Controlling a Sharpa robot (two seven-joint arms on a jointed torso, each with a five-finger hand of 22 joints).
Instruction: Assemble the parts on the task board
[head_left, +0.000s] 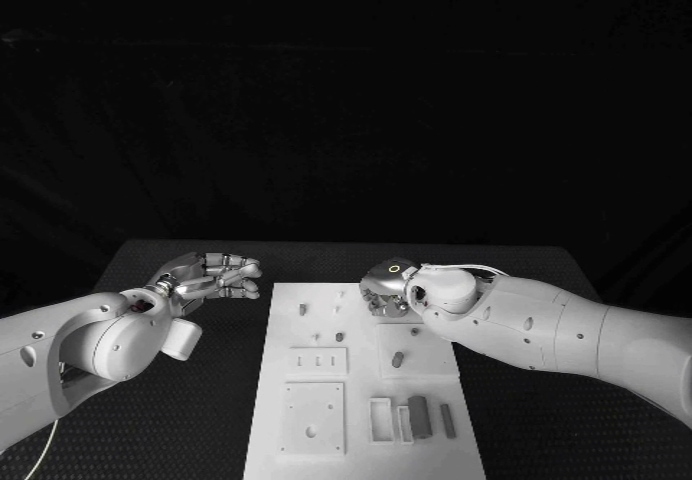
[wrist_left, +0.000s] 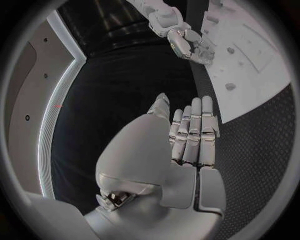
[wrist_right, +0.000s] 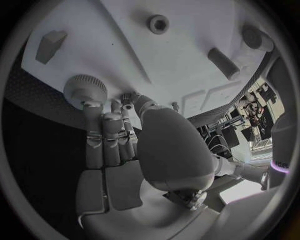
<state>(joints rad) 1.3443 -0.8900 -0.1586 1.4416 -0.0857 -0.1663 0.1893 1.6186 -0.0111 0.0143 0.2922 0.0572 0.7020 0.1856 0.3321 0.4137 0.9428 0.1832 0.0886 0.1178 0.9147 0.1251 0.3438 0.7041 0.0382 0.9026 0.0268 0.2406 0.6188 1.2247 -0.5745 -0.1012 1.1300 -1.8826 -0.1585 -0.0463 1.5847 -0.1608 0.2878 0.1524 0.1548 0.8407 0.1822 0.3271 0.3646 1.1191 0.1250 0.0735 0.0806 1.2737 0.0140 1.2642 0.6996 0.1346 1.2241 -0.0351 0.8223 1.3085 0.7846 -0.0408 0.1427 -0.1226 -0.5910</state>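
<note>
Black table (head_left: 173, 420) under white task board (head_left: 361, 400)

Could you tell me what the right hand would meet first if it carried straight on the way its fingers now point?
Probably the ridged round knob on the white board: the right hand has its fingertips right at it, though actual contact is unclear.

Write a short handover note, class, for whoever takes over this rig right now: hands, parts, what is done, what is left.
Left hand: holds nothing, over the black table left of the task board.
Right hand: at the board's far right, fingers at a ribbed round part; grip unclear.
Other small parts lie on the board, grey blocks near its front.
Done: cannot tell. Left: assembly of the loose parts.
</note>
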